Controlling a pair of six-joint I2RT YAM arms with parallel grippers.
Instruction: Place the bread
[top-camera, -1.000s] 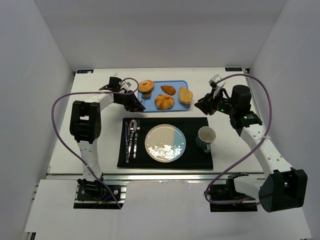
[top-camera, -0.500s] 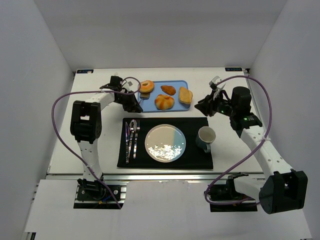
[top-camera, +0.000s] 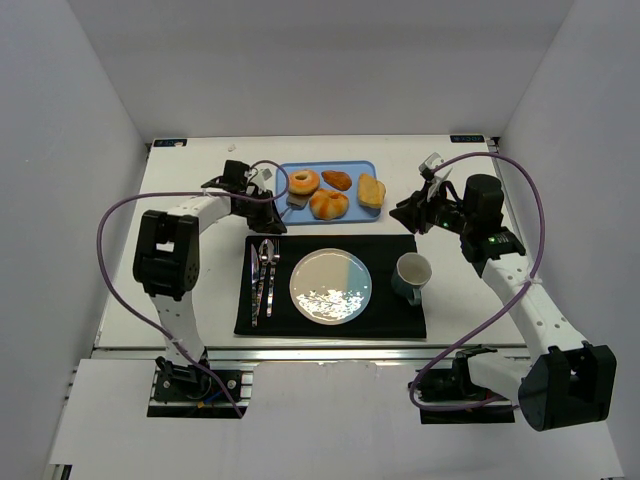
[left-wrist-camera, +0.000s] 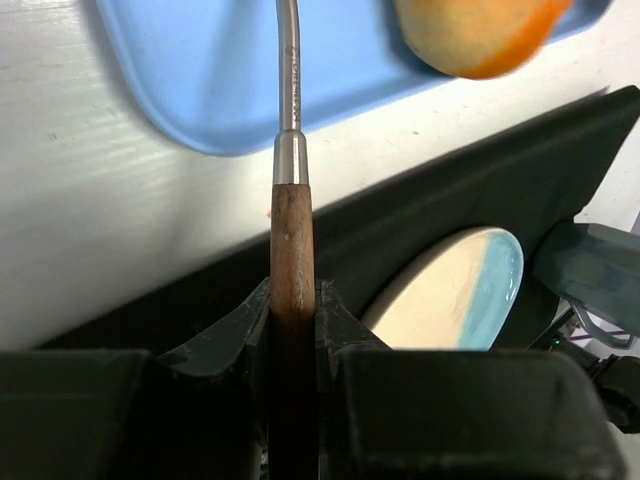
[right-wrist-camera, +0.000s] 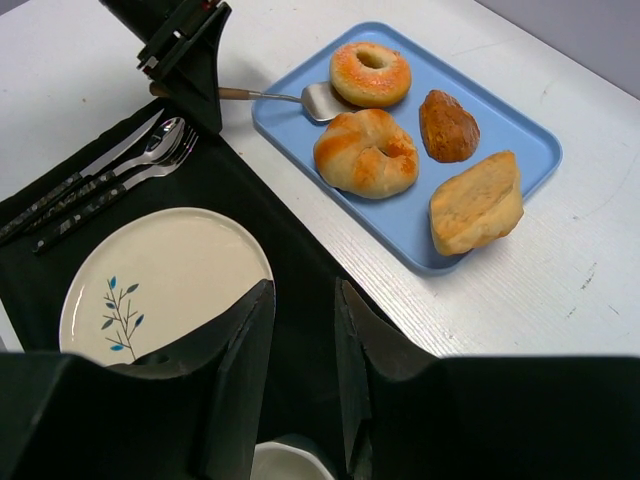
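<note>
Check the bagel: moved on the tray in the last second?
Yes. The bagel shifted right along the blue tray, from its left edge toward the round bun.

Blue tray (right-wrist-camera: 520, 140), black placemat (right-wrist-camera: 290, 260), leaf-patterned cream plate (right-wrist-camera: 190, 270)

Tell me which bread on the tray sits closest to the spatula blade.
The ring-shaped bagel, with a hole through its middle, at the blue tray's far-left corner. The spatula blade lies right beside it; the others sit farther off.

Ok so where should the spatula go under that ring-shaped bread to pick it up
Slide the spatula blade flat under the bagel from its near-left edge, where the blade already lies. Its base sits flat on the tray, and the twisted roll crowds the other side.
</note>
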